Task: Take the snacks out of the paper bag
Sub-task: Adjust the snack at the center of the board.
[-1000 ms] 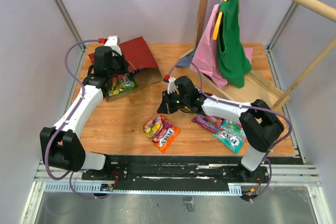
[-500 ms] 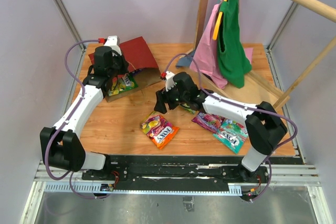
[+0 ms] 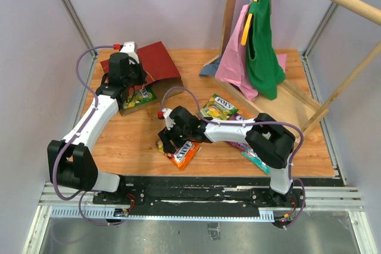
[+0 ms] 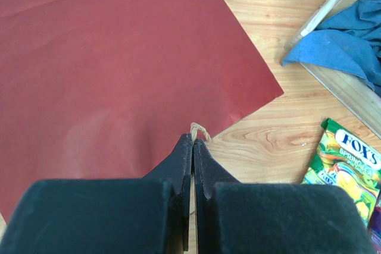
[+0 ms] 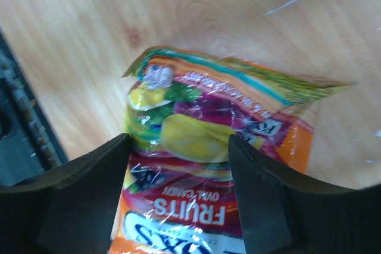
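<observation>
The dark red paper bag lies on its side at the back left, its mouth toward the table's middle. Inside the mouth show green and yellow snacks. My left gripper is shut on the bag's twine handle. An orange snack packet lies near the front, and my right gripper is right over it, open, with the packet lying between its fingers. A green packet lies flat mid-table. The right arm covers most of a teal packet.
A wooden rack at the back right carries a pink garment and a green one. A blue cloth lies by the rack's base. Grey walls close in the table on three sides.
My right gripper opened. It then swung left and toward the front, over the orange packet. The left arm kept still.
</observation>
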